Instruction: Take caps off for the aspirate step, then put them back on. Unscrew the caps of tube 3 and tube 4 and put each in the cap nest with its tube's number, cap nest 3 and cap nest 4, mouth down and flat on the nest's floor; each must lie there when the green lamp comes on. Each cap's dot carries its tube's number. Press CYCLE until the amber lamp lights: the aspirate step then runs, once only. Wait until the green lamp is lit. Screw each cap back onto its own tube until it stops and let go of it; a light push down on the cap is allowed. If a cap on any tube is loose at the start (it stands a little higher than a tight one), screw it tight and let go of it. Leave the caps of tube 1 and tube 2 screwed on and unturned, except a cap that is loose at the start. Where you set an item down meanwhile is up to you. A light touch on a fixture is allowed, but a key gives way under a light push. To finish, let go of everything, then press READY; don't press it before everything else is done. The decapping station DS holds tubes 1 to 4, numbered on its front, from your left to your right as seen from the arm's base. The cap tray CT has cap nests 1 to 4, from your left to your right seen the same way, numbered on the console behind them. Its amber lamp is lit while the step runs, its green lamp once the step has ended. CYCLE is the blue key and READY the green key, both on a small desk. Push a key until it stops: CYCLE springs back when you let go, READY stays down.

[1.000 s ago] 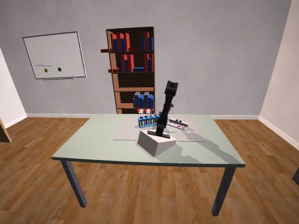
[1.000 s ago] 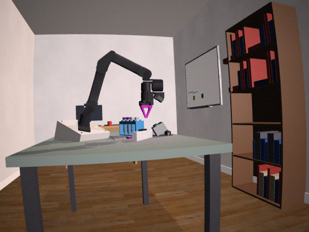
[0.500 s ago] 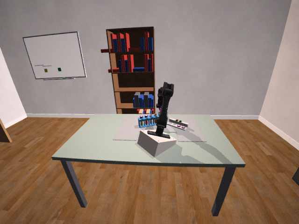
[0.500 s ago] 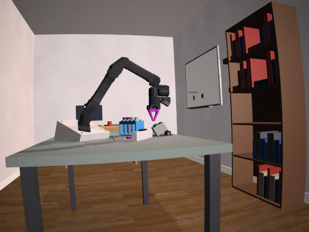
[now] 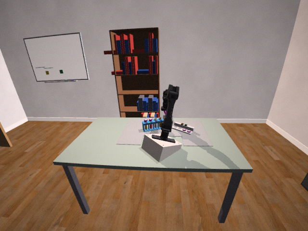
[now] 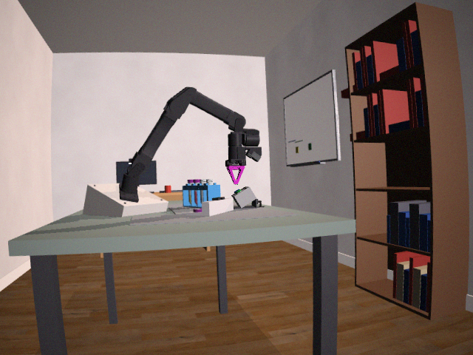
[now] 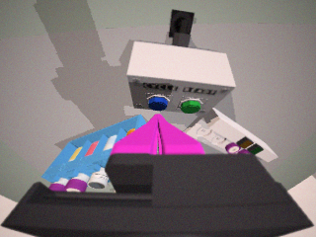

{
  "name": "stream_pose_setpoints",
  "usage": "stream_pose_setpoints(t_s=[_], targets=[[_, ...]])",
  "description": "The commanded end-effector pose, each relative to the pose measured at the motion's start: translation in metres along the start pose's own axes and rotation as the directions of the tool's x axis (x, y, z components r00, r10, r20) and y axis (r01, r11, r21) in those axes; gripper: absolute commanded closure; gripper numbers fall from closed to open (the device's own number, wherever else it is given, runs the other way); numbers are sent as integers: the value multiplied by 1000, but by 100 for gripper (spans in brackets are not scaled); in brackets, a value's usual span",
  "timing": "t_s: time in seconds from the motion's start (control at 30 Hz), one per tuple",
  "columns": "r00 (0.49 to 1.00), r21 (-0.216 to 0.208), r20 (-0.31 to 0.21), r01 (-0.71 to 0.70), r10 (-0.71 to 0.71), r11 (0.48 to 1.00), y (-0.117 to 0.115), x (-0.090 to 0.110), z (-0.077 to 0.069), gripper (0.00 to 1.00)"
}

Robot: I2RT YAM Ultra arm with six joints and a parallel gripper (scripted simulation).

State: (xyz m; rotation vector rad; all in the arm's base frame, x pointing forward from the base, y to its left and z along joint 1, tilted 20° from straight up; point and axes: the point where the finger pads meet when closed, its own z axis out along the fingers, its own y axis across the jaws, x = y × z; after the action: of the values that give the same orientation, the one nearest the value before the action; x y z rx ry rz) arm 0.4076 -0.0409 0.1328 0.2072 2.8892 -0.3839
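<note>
I see the hand [image 7: 158,118] with its two magenta fingers pressed together to one point, and nothing is between them. In the exterior view the hand [image 6: 235,182] hangs in the air, pointing straight down, above the small desk [image 6: 244,197] and not touching it.

In the wrist view the tip of the fingers lies just under the two keys: the blue CYCLE key [image 7: 158,103] is straight above the tip and the green READY key [image 7: 191,106] a little to the right. Both keys sit on the sloped front of the small desk [image 7: 180,64].

The blue decapping station [image 7: 94,150] is at the lower left of the wrist view. At its near end two tubes carry purple caps [image 7: 75,185], and the next tube [image 7: 100,179] shows a white open mouth without cap. The fourth tube is hidden behind the hand.

The white cap tray [image 7: 232,135] lies to the right. Two purple caps rest in it; in the top view I count two purple caps [image 5: 186,130] in the tray. The two lamps [image 7: 249,144] on its console look dark to me.

Everything stands on the pale green worktop [image 5: 99,149].
</note>
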Motion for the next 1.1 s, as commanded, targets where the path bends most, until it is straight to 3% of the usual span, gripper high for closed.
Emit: stream_pose_setpoints(t_s=[0.0,0.43,0.7,1.07], targets=[[1000,-3,28,-8,8,1000,-1,-5,-10,100],[1000,-3,28,-8,8,1000,-1,-5,-13,100],[1000,-2,28,-8,8,1000,0,-6,5,100],[1000,-2,28,-8,8,1000,0,-6,5,100]])
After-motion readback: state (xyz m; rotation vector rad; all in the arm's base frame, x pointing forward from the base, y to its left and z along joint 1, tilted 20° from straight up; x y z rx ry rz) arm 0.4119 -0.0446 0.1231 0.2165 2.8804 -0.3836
